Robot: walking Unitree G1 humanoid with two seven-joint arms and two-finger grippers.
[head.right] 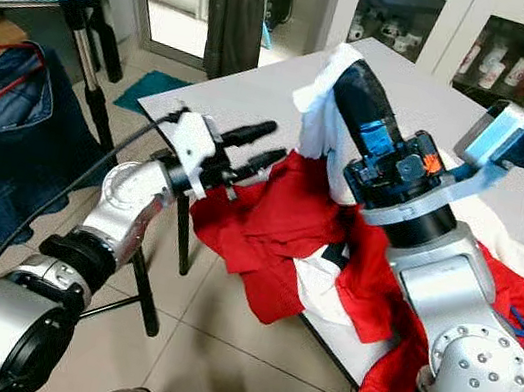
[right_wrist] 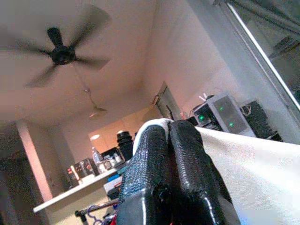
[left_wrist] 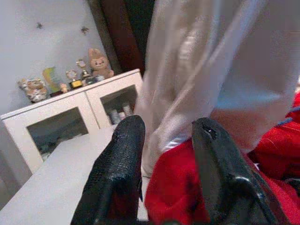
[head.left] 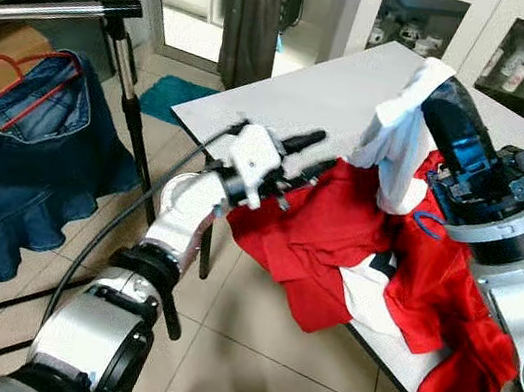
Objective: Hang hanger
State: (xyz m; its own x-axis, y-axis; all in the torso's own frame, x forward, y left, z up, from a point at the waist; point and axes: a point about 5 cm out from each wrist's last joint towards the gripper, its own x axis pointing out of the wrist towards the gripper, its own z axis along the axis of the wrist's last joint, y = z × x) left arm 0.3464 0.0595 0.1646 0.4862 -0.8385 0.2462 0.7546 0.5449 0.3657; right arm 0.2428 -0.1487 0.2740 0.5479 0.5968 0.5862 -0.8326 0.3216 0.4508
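A red hanger (head.left: 8, 70) hangs at the upper left of the head view, its thin hooked wire carrying a denim skirt (head.left: 12, 172) under a shiny metal rail (head.left: 56, 10). Centre frame, the left gripper (head.left: 312, 156) holds its fingers apart at the edge of a crumpled red garment (head.left: 335, 240) draped over the grey table (head.left: 331, 92) corner. The right gripper (head.right: 349, 74) is raised, fingers pressed together on soft white cloth (head.left: 399, 139); its wrist view shows a ceiling fan (right_wrist: 58, 49). Tiled floor (head.left: 246, 346) lies open between rail and table.
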